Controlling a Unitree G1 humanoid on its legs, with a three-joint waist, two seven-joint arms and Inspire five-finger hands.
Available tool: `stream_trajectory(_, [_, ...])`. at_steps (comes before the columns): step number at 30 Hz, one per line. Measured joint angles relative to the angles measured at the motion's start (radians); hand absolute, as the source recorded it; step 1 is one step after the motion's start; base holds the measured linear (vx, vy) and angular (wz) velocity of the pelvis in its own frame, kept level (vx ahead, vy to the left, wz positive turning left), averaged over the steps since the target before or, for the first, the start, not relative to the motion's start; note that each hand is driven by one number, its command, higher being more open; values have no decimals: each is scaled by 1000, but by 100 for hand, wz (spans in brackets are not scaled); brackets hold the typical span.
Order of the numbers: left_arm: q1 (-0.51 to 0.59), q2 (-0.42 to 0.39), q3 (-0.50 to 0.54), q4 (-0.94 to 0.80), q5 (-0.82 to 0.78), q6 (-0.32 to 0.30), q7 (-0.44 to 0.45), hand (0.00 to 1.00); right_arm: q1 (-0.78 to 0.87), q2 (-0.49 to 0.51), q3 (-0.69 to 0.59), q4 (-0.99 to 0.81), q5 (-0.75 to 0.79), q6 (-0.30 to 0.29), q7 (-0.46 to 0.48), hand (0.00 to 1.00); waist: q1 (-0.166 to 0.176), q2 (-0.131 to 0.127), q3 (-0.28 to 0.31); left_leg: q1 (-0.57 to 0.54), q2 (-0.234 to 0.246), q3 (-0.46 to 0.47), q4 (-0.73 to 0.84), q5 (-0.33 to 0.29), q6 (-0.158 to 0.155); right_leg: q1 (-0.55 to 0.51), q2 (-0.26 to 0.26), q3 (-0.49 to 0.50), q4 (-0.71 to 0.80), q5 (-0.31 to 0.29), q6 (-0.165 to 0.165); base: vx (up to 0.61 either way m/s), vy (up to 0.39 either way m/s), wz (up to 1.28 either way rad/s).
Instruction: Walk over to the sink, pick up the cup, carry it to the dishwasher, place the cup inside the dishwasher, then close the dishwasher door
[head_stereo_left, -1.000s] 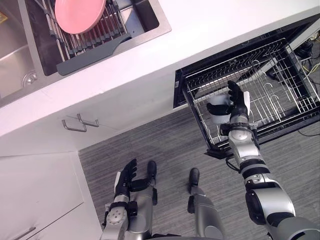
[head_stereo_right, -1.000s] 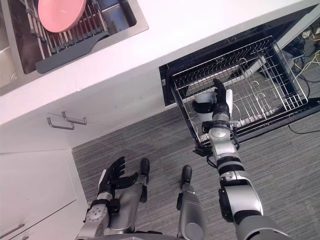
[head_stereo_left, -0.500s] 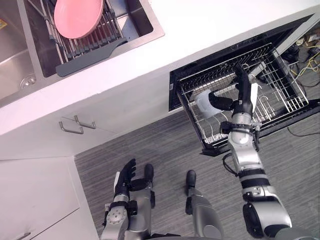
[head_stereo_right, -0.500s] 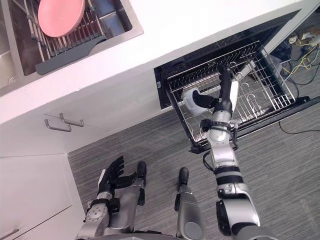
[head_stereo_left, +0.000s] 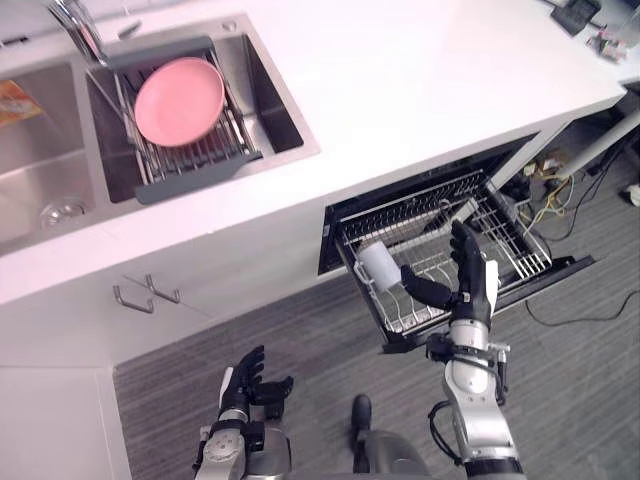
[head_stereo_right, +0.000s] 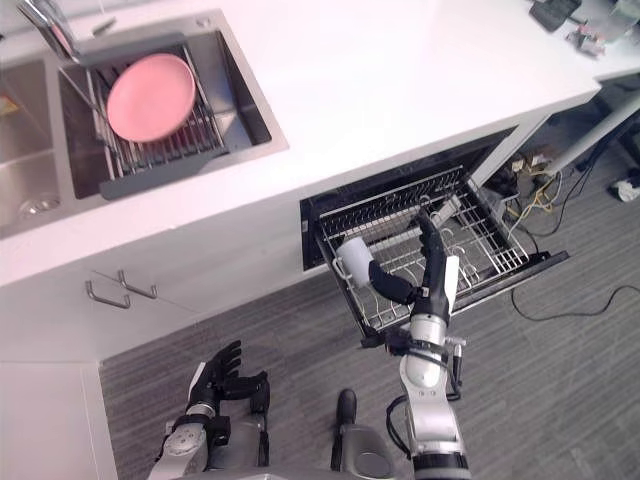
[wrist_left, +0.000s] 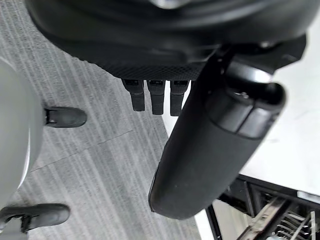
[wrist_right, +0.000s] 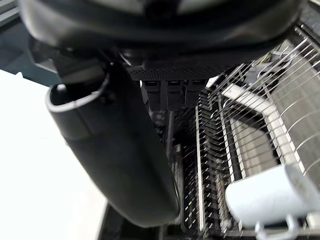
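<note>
The white cup (head_stereo_left: 378, 265) lies on its side near the left edge of the pulled-out dishwasher rack (head_stereo_left: 470, 215); the right wrist view shows the cup (wrist_right: 267, 197) with its handle down on the wires. My right hand (head_stereo_left: 468, 285) hovers over the rack's front edge, open, with straight fingers and the thumb reaching toward the cup without touching it. The lowered dishwasher door (head_stereo_left: 545, 280) juts out under the rack. My left hand (head_stereo_left: 245, 385) hangs low over the floor, open and holding nothing.
A sink (head_stereo_left: 270, 95) in the white counter (head_stereo_left: 430, 80) holds a grey drying rack with a pink plate (head_stereo_left: 180, 88). Cabinet handles (head_stereo_left: 140, 295) stick out below the counter. Loose cables (head_stereo_left: 560, 190) lie on the carpet to the right of the dishwasher.
The view has pulled back and up. My right hand has let go of the cup, which now rests in the rack, and has drawn back toward the rack's front edge.
</note>
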Motion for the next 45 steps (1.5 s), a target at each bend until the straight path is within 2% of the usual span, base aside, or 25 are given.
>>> stream_trajectory(6, [33, 5, 3, 47, 0, 2, 1, 90, 105, 30, 91, -63, -13, -44, 38, 90, -2, 17, -78, 25, -1, -44, -2, 0, 1, 44, -1, -37, -3, -7, -1, -38, -9, 17])
stream_trajectory(12, [47, 14, -1, 60, 1, 1, 5, 90, 126, 23, 95, -131, -48, -56, 23, 90, -1, 19, -84, -35, -14, -137, 44, -3, -4, 54, -18, -132, 22, -37, 3, -55, -8, 50])
stream_trajectory(13, [44, 16, -1, 61, 1, 1, 8, 90, 125, 17, 96, -142, -50, -60, 19, 90, 0, 19, -84, -52, -18, -150, 53, -12, 7, 52, -20, -152, 29, -41, 1, -45, -8, 77])
stream_trajectory(15, [35, 22, -1, 71, 19, -2, 12, 90, 123, 11, 91, -173, -53, -60, 2, 90, -3, 21, -84, -86, 9, -44, 71, -21, 20, 61, -29, -217, 24, -38, -3, -17, -9, 87])
stream_trajectory(17, [28, 20, -2, 77, 18, -2, 22, 90, 76, -18, 63, -173, -70, -63, -27, 90, -5, 28, -83, -123, 71, 175, 147, -15, 42, 70, -50, -280, 28, -50, 11, 58, 55, 89])
stream_trajectory(21, [23, 19, -6, 75, 18, -4, 31, 90, -17, -30, 69, -155, -90, -64, -28, 90, 10, 26, -80, -115, 31, 175, 154, -28, 54, 82, -88, -279, 36, -61, 28, 67, 103, 17])
stream_trajectory(23, [23, 21, -5, 72, 19, -5, 31, 90, -35, -28, 76, -154, -112, -64, -27, 90, 10, 19, -76, -109, 3, 178, 178, -76, 62, 82, -125, -278, 79, -91, 51, 70, 130, 6])
stream_trajectory(25, [25, 30, -3, 68, 18, -5, 30, 90, -38, -28, 73, -139, -118, -64, -29, 90, 9, -3, -65, -98, -27, 182, 212, -116, 72, 79, -181, -278, 159, -153, 56, 89, 153, 11])
stream_trajectory(26, [25, 39, -6, 66, 18, -7, 30, 90, -41, -24, 60, -115, -127, -61, -32, 90, 4, -17, -65, -87, -52, 183, 254, -159, 81, 73, -222, -279, 253, -194, 55, 132, 147, 12])
stream_trajectory(27, [25, 37, -8, 68, 18, -7, 31, 90, -45, -33, 56, -104, -129, -58, -33, 90, 1, -15, -65, -86, -50, 179, 268, -177, 85, 53, -236, -266, 319, -197, 46, 149, 132, 17])
stream_trajectory(28, [28, 41, -17, 70, 18, -8, 37, 90, -47, -37, 52, -91, -132, -51, -35, 90, -5, -18, -64, -81, -60, 172, 279, -191, 93, 7, -252, -230, 431, -187, 15, 161, 169, 34])
stream_trajectory(29, [32, 49, -24, 67, 18, -7, 39, 90, -47, -39, 38, -81, -144, -39, -40, 90, -18, -15, -66, -66, -66, 142, 280, -203, 100, -55, -253, -154, 580, -142, -63, 240, 212, 62])
stream_trajectory(30, [36, 50, -26, 64, 18, -7, 41, 90, -47, -45, 27, -79, -156, -32, -41, 90, -35, -19, -61, -44, -63, 101, 274, -211, 111, -120, -240, -88, 711, -110, -87, 247, 154, 69])
stream_trajectory(31, [38, 53, -27, 65, 18, -6, 42, 90, -47, -45, 26, -79, -160, -32, -41, 90, -46, -12, -58, -38, -60, 80, 273, -216, 117, -140, -215, -59, 734, -144, -65, 300, 65, 78])
stream_trajectory(32, [39, 59, -28, 70, 18, -4, 44, 90, -58, -48, 26, -80, -172, -32, -41, 90, -55, -16, -60, -14, -48, 45, 257, -226, 119, -176, -140, -26, 706, -219, -54, 319, 12, 58])
stream_trajectory(33, [39, 58, -30, 72, 18, -4, 44, 90, -65, -52, 26, -80, -177, -32, -41, 90, -55, -15, -60, -1, -45, 35, 248, -229, 116, -189, -113, -20, 680, -230, -54, 319, 11, 57])
stream_trajectory(35, [36, 61, -58, 79, 19, -3, 42, 90, -91, -77, 24, -81, -193, -33, -41, 90, -58, -13, -60, 50, -45, 2, 215, -228, 99, -244, -44, -19, 576, -233, -57, 387, -26, 60])
stream_trajectory(37, [35, 66, -71, 81, 21, -5, 37, 90, -103, -99, 23, -92, -195, -33, -41, 90, -64, -25, -72, 61, -54, -31, 225, -256, 70, -266, -12, -18, 404, -166, -60, 432, -66, 79])
stream_trajectory(38, [21, 61, -68, 109, 33, -2, 36, 90, -101, -114, 16, -95, -196, -31, -40, 90, -74, -6, -76, 60, -44, -63, 257, -283, 44, -253, 1, -29, 380, -79, -50, 260, -57, 67])
stream_trajectory(39, [21, 52, -68, 116, 38, -1, 36, 90, -101, -122, 16, -95, -196, -27, -40, 90, -74, 15, -80, 56, -26, -58, 269, -288, 26, -235, 10, -45, 361, -76, -54, 505, -80, 60])
stream_trajectory(40, [32, 31, -68, 115, 40, -3, 34, 90, -102, -135, 16, -97, -196, -27, -40, 90, -72, 49, -86, 54, 4, -33, 283, -295, 13, -199, 35, -63, 315, -77, -56, 389, -42, 26])
stream_trajectory(41, [34, 18, -62, 113, 42, -3, 29, 90, -101, -141, 14, -97, -196, -25, -40, 90, -70, 66, -84, 43, 26, -11, 332, -303, -2, -160, 53, -74, 269, -77, -60, 454, -55, 17])
stream_trajectory(42, [33, 20, -61, 112, 45, -3, 25, 90, -100, -139, 15, -97, -196, -21, -39, 90, -71, 68, -83, 26, 33, 1, 383, -304, -4, -138, 58, -77, 244, -76, -63, 405, -44, 15])
stream_trajectory(43, [30, 25, -60, 102, 58, -2, 19, 90, -94, -137, 14, -98, -196, -18, -40, 90, -69, 67, -75, -56, 57, 26, 605, -308, -20, -61, 62, -81, 179, -72, -69, 322, -16, 3])
stream_trajectory(45, [31, 26, -57, 78, 59, -7, 20, 90, -91, -130, 14, -98, -196, -18, -45, 90, -49, 57, -64, -111, 79, 64, 740, -354, -13, 13, 58, -58, 141, -72, -69, 282, 45, -19])
